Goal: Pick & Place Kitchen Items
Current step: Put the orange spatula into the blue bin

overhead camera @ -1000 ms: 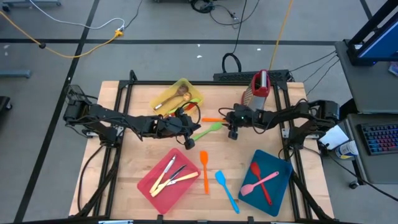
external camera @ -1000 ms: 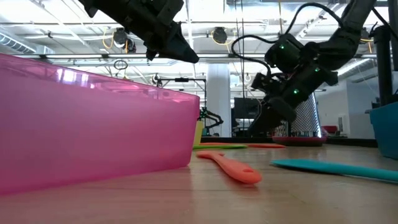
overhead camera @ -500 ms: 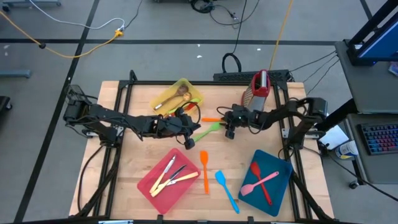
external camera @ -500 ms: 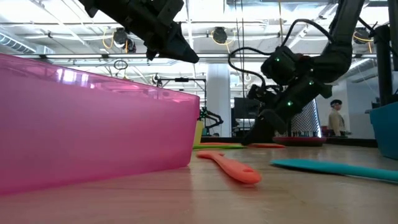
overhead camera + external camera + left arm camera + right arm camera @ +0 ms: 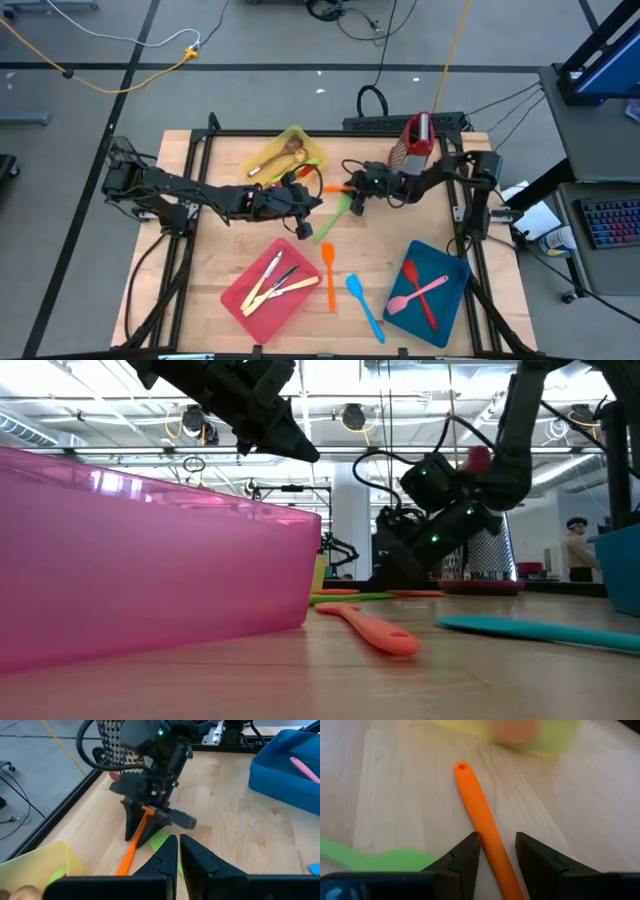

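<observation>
A slim orange utensil (image 5: 338, 190) lies flat on the wooden table beside the yellow tray (image 5: 300, 140). My right gripper (image 5: 352, 197) is down at the table, open, with one finger on each side of the orange handle (image 5: 475, 805) and a gap to only one of them. My left gripper (image 5: 303, 218) is shut and empty. It hangs above the table just left of a green spatula (image 5: 335, 212), and the low view (image 5: 295, 448) shows it high up. The left wrist view shows the right gripper (image 5: 142, 832) straddling the orange handle.
The yellow tray holds wooden spoons. A pink-red tray (image 5: 240, 300) holds pale cutlery, and a blue tray (image 5: 455, 300) holds pink and red utensils. An orange spatula (image 5: 328, 272) and a blue spatula (image 5: 365, 305) lie loose at the front. A red-handled grater (image 5: 415, 145) stands at the back.
My right gripper has gone toward the table's left edge and down, from beside the green spatula's end to the orange utensil. Its fingers now stand astride the handle. The green spatula has turned; the other utensils have stayed where they were.
</observation>
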You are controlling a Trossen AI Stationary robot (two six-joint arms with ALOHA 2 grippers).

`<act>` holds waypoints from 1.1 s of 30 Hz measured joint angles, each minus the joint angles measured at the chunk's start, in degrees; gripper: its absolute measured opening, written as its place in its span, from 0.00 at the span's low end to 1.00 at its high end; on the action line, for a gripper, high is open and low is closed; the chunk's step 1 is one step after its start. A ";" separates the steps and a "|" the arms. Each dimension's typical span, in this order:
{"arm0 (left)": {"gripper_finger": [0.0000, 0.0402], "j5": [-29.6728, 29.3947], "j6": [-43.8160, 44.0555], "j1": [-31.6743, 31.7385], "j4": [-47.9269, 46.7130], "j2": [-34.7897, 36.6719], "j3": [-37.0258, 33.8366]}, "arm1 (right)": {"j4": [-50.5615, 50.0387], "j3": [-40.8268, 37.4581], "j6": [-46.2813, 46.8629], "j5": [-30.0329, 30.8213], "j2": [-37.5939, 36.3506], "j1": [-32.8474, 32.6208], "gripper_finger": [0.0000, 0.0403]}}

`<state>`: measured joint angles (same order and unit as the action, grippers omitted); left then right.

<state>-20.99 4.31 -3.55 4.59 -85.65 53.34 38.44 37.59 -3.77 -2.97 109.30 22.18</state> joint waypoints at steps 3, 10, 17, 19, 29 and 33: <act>0.06 0.00 -0.10 0.00 -0.04 0.00 -0.01 | 2.36 0.45 -1.34 -0.15 1.88 0.01 0.32; 0.06 0.00 -0.10 0.00 -0.09 0.00 0.00 | 2.58 0.56 -4.25 -1.33 3.46 0.28 0.27; 0.06 0.02 0.68 0.00 -0.12 0.00 0.00 | -0.69 0.44 -0.05 -11.07 3.56 2.77 0.11; 0.06 0.02 0.71 0.00 -0.15 0.00 0.00 | -1.03 -0.30 -2.78 -9.47 3.51 2.51 0.11; 0.06 0.02 2.30 0.00 -0.15 0.00 0.00 | 1.89 -4.16 -3.97 -1.11 3.62 -0.17 0.36; 0.06 0.03 3.58 0.00 -0.15 0.00 0.00 | 3.71 -5.83 -2.53 -0.41 3.62 -0.23 0.36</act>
<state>-20.96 7.89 -3.55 4.45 -85.65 53.34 42.15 31.76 -6.30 -3.38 112.92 21.96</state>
